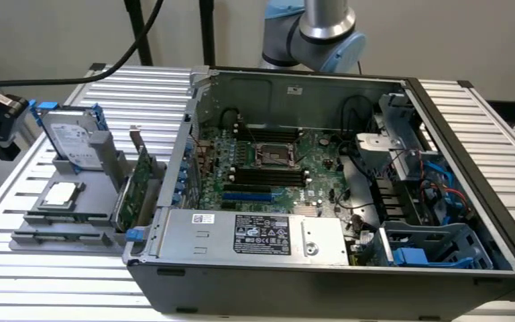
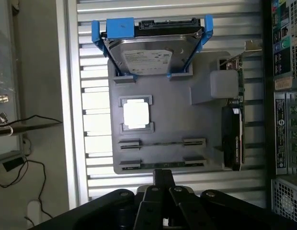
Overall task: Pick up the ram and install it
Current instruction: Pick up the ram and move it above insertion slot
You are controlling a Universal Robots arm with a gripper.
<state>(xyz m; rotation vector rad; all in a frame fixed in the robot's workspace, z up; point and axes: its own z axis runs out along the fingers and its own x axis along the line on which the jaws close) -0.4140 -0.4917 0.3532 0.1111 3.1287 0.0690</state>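
Observation:
The ram (image 2: 160, 166) is a thin green strip standing on edge in the nearest slot of the grey holder plate (image 2: 167, 120). My gripper (image 2: 163, 176) reaches in just short of that slot, over the ribbed table, apart from the ram. Its dark fingers meet in one narrow tip with nothing between them. In the exterior view the same holder plate (image 1: 83, 201) lies at the exterior view's left of the open computer case (image 1: 329, 201). The black memory slots (image 1: 265, 176) sit on the motherboard above and below the processor socket.
On the holder plate stand a silver hard drive in a blue frame (image 2: 151, 50), a square processor chip (image 2: 136, 115) and a taller green expansion card (image 2: 233, 139). The case's power supply (image 1: 253, 235) runs along its near side. A cable (image 1: 78, 74) hangs at the back left.

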